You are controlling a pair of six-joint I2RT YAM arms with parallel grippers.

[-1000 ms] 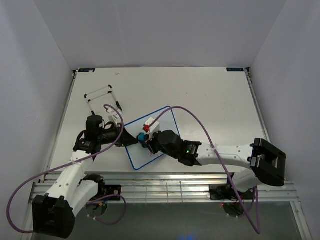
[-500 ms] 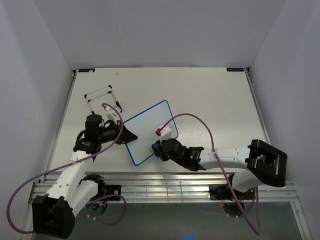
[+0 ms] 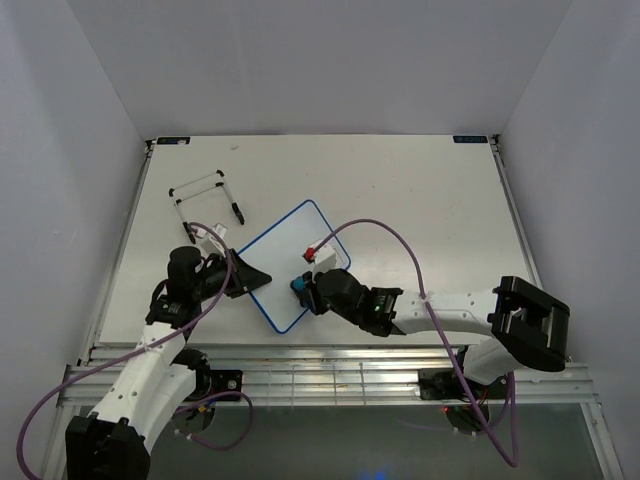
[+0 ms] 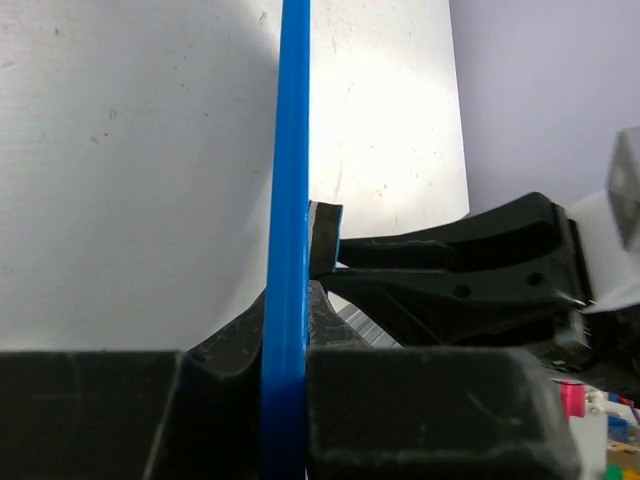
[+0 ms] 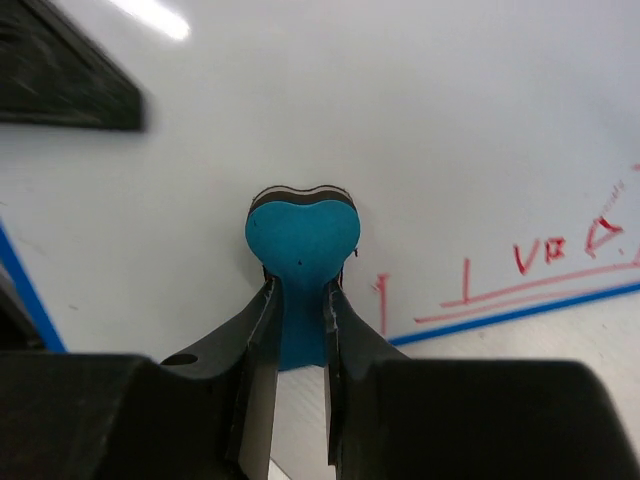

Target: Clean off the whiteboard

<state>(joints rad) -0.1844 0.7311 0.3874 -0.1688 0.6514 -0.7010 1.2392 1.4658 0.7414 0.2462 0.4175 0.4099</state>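
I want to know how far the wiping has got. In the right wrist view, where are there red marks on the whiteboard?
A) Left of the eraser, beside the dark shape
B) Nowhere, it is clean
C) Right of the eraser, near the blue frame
C: the red marks lie on the whiteboard right of the eraser held in the right fingers, just above the blue frame.

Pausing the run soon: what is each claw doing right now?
Left claw: closed on the edge of the blue-framed white whiteboard.
Right claw: closed on the small blue bow-shaped eraser.
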